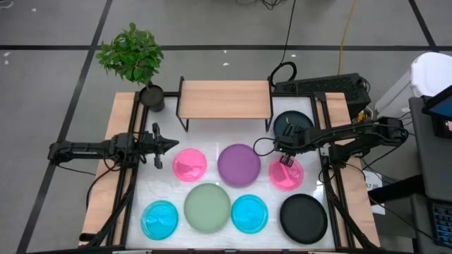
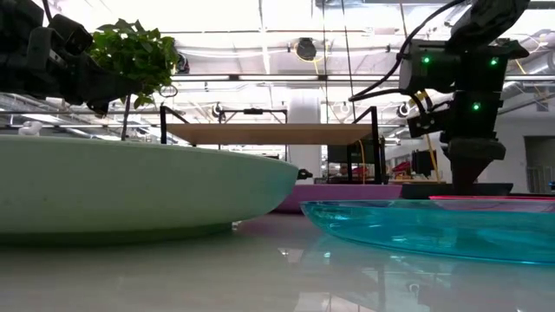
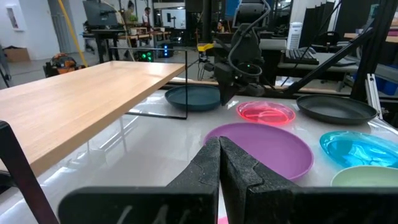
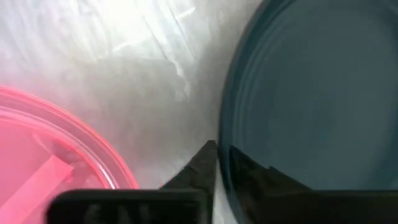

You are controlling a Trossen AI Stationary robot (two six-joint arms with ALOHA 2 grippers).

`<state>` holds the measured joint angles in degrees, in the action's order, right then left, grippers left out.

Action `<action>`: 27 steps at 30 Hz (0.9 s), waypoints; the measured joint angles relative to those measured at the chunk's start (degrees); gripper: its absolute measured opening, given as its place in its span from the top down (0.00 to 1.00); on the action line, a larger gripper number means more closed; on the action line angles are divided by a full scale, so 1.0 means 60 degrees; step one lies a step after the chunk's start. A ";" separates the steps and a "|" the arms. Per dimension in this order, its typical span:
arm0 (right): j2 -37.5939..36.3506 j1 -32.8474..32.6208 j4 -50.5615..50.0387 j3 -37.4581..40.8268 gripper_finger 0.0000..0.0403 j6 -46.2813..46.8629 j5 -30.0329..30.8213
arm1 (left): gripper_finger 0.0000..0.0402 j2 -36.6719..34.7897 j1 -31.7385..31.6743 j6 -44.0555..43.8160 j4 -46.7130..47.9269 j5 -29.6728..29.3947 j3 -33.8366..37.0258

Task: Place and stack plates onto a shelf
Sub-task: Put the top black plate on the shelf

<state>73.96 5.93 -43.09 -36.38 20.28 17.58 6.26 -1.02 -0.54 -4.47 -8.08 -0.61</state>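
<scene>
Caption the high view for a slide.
Right claw at the dark teal plate's near rim, seven more plates spread around, wooden shelf bare.

Lab: workbenches [image 3: 118, 37], monitors [image 3: 171, 17]
</scene>
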 joint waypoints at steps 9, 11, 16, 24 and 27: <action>-0.0459 0.0000 -0.0451 -0.0293 0.99 0.0238 0.0020 | 0.99 0.0000 0.0004 0.0004 -0.0008 0.0000 0.0001; -0.0545 0.0000 -0.0833 -0.0597 0.99 0.0260 0.0018 | 0.99 0.0000 0.0002 0.0004 -0.0014 0.0000 -0.0002; -0.0553 -0.0004 -0.1803 -0.1520 0.99 0.0183 0.0289 | 0.99 -0.0001 0.0001 0.0004 -0.0015 0.0000 0.0000; -0.0554 -0.0004 -0.3191 -0.2694 1.00 0.0211 0.0749 | 0.99 0.0000 0.0004 0.0007 -0.0015 0.0000 -0.0002; -0.0559 -0.0004 -0.3582 -0.3073 1.00 0.0250 0.0845 | 0.99 0.0000 0.0004 0.0007 -0.0015 0.0000 0.0002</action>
<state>70.61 5.91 -64.58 -54.82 21.78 22.65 6.26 -1.00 -0.49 -4.56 -8.08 -0.60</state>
